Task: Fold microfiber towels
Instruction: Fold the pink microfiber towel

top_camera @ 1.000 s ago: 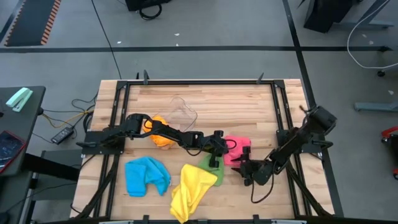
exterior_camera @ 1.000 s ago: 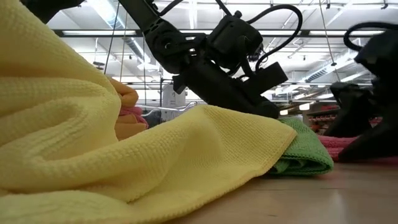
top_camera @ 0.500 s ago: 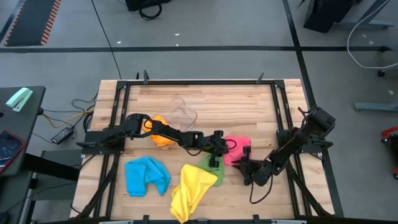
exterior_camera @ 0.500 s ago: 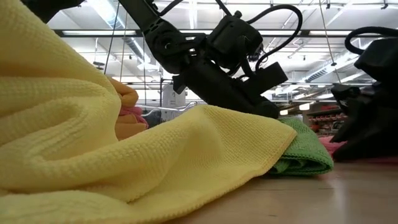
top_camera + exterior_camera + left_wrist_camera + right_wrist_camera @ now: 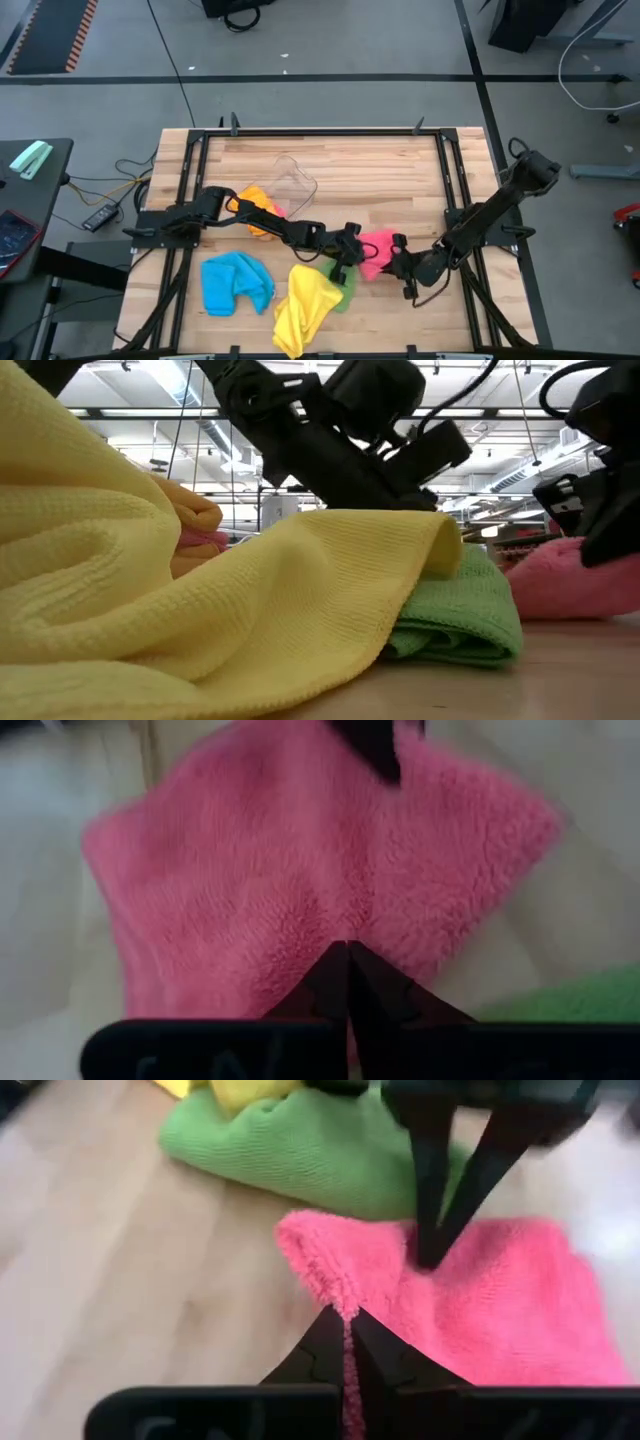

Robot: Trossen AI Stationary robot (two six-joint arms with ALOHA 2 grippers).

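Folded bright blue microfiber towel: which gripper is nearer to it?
Left. The left gripper is at the pink towel, nearer the blue towel; the right gripper grips the pink towel's opposite side.

I see a bright pink towel (image 5: 376, 247) right of centre in the high view, its fluffy nap plain and unpatterned. Beside it lies a green towel (image 5: 345, 290), lower centre, with a fine woven rib that shows up in the low view. The yellow towel (image 5: 302, 305) at the bottom centre carries a small waffle weave. The blue towel (image 5: 236, 282) sits lower left, a solid sky blue, and the orange towel (image 5: 259, 209) left of centre is plain too. My bench (image 5: 380, 170) is pale striped wood with a black frame. The fingers (image 5: 330, 1342) are matte black.
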